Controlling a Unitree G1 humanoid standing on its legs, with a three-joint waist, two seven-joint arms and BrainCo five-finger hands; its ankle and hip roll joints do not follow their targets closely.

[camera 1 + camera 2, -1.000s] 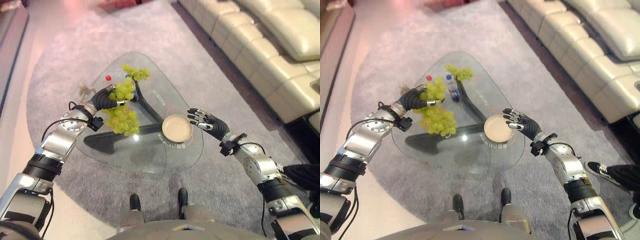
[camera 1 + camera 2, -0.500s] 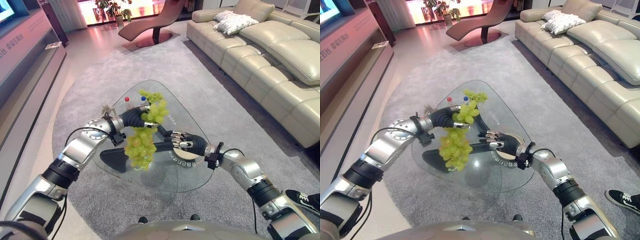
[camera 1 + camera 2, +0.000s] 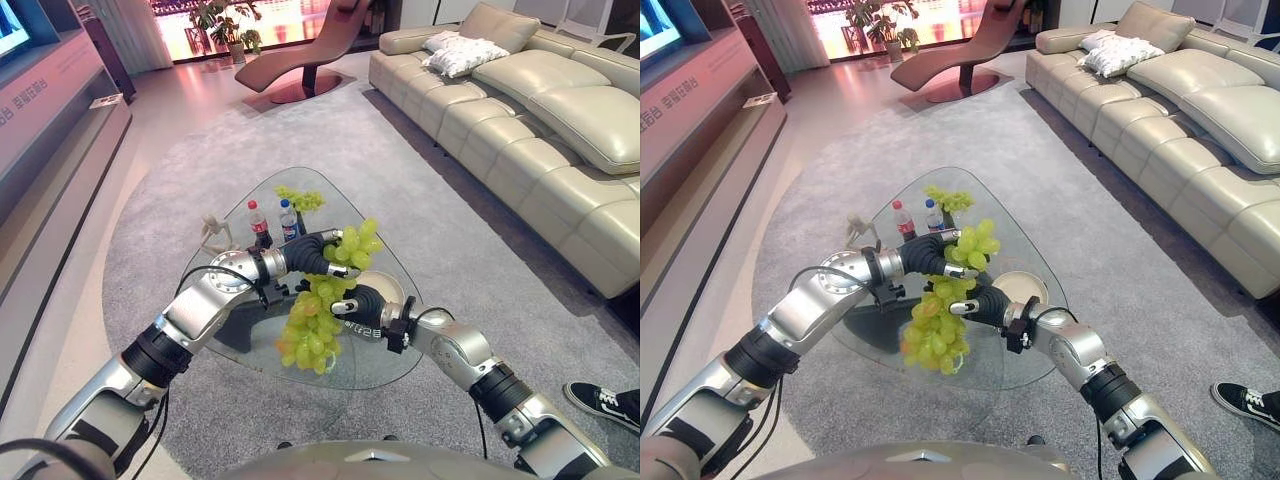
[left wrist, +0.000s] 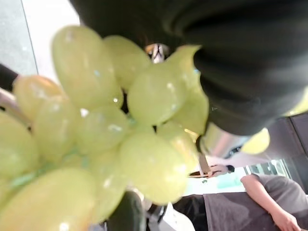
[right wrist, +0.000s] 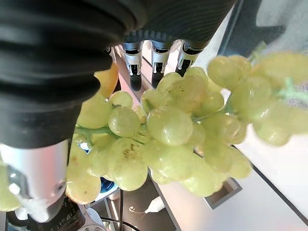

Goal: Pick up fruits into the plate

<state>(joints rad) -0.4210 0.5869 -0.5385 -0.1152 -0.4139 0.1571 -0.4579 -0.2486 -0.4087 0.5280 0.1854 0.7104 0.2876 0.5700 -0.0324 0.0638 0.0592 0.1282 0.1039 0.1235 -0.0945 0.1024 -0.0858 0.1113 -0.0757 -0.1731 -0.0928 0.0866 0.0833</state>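
A big bunch of green grapes (image 3: pixel 312 330) hangs in the air over the near part of the glass table (image 3: pixel 345 210), with my left hand (image 3: pixel 308 254) shut on its top; the left wrist view has the grapes (image 4: pixel 120 144) right against the dark cover. My right hand (image 3: pixel 358 303) reaches in from the right with straight fingers (image 5: pixel 156 57) lying against the bunch (image 5: pixel 168 130). The cream plate (image 3: pixel 1022 287) stands just behind the right hand, partly hidden by it. A second, smaller bunch of grapes (image 3: pixel 300 198) lies at the table's far end.
Two small bottles (image 3: pixel 258 222) (image 3: pixel 288 218) and a pale figurine (image 3: pixel 212 236) stand on the table's far left. A cream sofa (image 3: pixel 540 130) runs along the right, a lounge chair (image 3: pixel 300 60) stands beyond. A person's shoe (image 3: pixel 598 400) rests on the carpet at lower right.
The camera has tilted up. My left hand carried the grape bunch to the right, towards the plate. My right hand moved left and now touches the bunch.
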